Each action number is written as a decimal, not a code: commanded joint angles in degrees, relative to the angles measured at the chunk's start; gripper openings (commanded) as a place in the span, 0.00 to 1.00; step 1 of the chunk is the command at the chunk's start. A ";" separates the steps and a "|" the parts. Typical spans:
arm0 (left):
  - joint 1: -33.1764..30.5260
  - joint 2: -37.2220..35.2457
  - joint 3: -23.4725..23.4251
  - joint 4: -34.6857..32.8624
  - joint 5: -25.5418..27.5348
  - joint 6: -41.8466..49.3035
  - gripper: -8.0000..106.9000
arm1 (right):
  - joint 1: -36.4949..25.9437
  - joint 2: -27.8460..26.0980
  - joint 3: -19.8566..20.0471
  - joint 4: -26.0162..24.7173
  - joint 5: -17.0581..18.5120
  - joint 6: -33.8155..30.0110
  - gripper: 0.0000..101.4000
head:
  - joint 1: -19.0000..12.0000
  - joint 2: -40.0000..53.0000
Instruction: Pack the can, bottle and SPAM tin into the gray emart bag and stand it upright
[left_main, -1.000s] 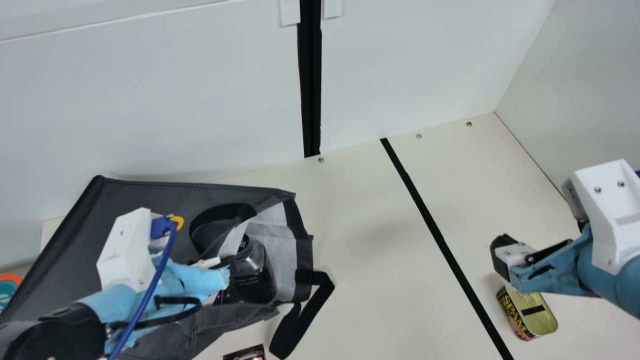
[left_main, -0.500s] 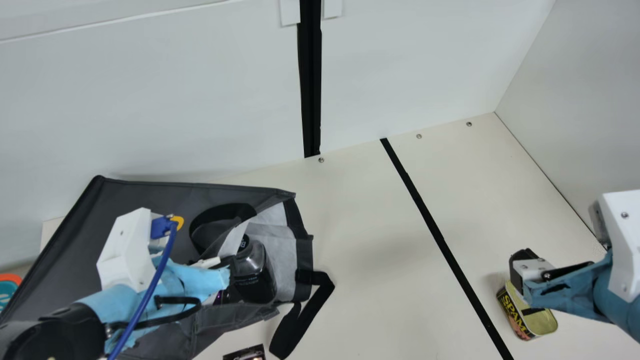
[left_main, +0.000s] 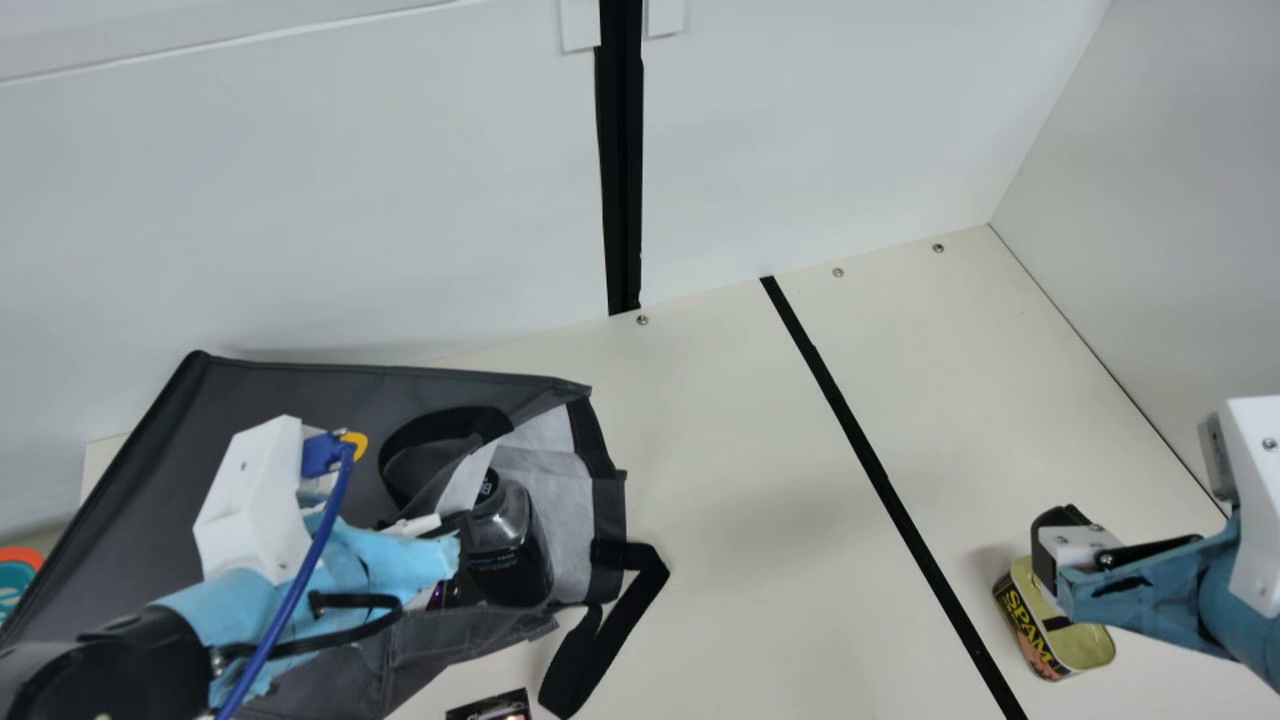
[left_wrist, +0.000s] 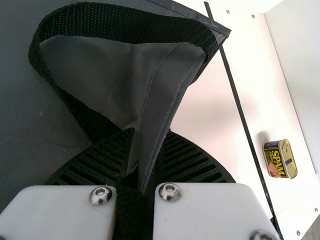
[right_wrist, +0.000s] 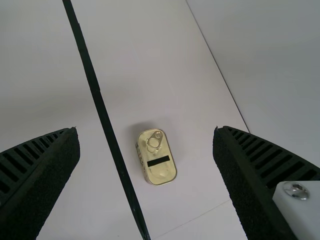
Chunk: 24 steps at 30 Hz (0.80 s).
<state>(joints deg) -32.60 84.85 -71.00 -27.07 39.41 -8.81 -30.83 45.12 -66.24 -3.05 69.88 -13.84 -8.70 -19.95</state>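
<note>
My left gripper (left_main: 415, 525) pinches a fold of the gray bag (left_main: 300, 387), the bottle (left_main: 510, 550) inside, near its jaws; my right gripper (left_main: 1045, 545), jaws spread wide, hovers above the SPAM tin (left_main: 1085, 650).

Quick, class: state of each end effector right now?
Left end effector: closed, holding an edge of the gray bag.
Right end effector: open, holding nothing, above the SPAM tin.
</note>
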 joint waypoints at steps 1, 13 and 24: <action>0.00 0.00 0.00 0.00 0.00 0.00 0.00 | 0.03 0.07 0.09 -0.08 0.03 -0.20 0.94 | -1.30 -0.05; 0.00 0.00 0.00 0.00 0.00 0.00 0.00 | -1.46 1.05 1.89 0.93 0.03 -3.10 0.94 | -1.30 -0.05; 0.00 0.00 0.00 0.00 0.00 0.00 0.00 | -3.40 2.39 5.69 3.56 0.03 -7.92 0.94 | -1.30 -0.05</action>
<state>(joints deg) -32.60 84.85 -71.00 -27.07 39.41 -8.81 -34.12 47.38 -60.73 0.00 69.82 -21.28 -8.70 -19.86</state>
